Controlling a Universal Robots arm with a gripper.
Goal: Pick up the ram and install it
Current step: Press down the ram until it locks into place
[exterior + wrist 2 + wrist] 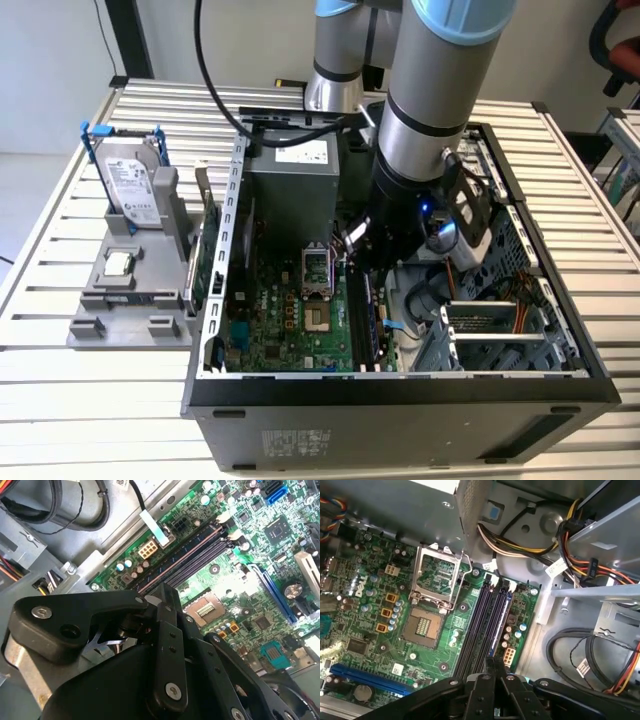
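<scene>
Black claw [368, 262] hangs inside open PC case [400, 385] on slatted worktop [100, 400], right of bare CPU socket [422, 627] and just above the black memory slots [482, 625] of green mobo [290, 320]. Claw tip [490, 664] lies in line w/ the slots in both wrist views; claw state: ordered fully shut; can't tell whether the ram is pinched there or seated. Left of case: grey fixture [110, 320] w/ upright hard drive [135, 185], green expansion card [205, 260] beside it.
</scene>
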